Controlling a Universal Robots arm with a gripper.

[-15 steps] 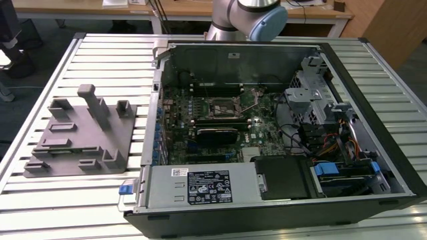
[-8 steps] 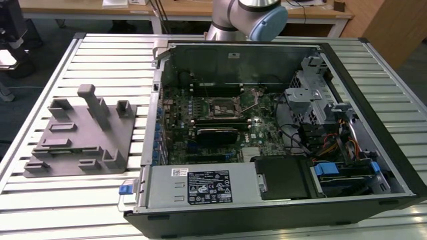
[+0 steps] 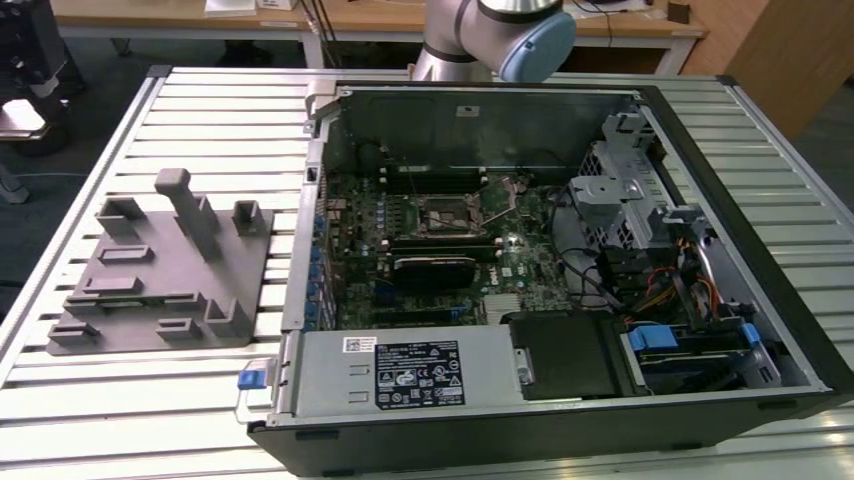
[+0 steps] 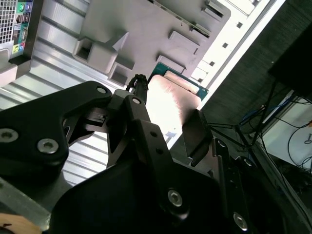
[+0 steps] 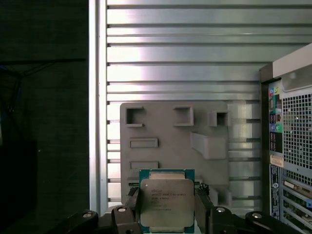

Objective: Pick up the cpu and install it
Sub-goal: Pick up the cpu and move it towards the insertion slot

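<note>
Your gripper [image 5: 167,212] is clamped on the cpu [image 5: 167,201] by opposite edges, over the grey tray [image 5: 165,131]. Hold it level; the socket [image 3: 447,213] likely needs square alignment.

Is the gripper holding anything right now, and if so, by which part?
Yes. The gripper holds the cpu by two opposite side edges, with one of its fingers against each edge and the metal top left uncovered.
</note>
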